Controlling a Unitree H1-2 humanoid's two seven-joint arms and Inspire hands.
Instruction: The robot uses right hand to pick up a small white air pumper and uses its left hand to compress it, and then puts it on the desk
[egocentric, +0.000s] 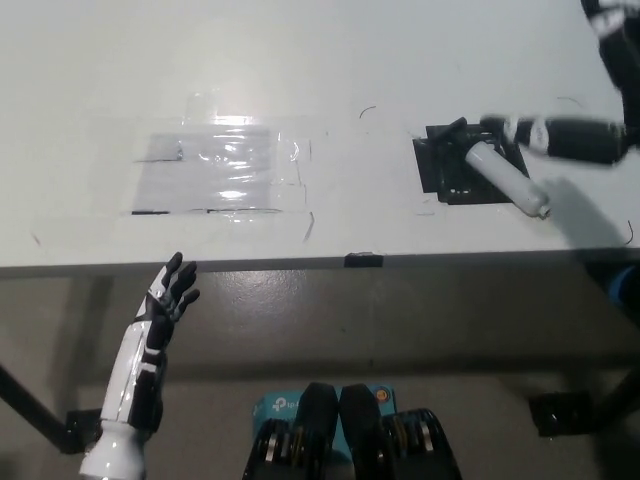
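Below the right hand (560, 138), the pump (505, 176) lies on its side on the desk (400, 60). One end rests on the black pad (445, 170); the other end points away over the bare surface toward the desk's right front edge. The right hand holds nothing. One finger is stretched out flat above the pad and the pump's near end. It is clear of both, and the state of the other fingers cannot be told, since most of the hand is out of the picture.

The left hand (165, 310) is held in front of the desk's front edge, above desk level, well apart from the pump, fingers spread and empty.

Step in hand, as a judgement: the pump is on the desk and ungripped, so this is the release after the put-down. The right hand has risen away from the pump since the earlier pictures. If another pickup is next, bring the right hand down over the pump's middle, close around the barrel, and lift it clear of the pad. Then bring the left hand in over the desk to press one end. The round barrel may roll when touched.

Count: one pump, one black pad, one clear taped sheet (220, 170) far to the left of the right hand.
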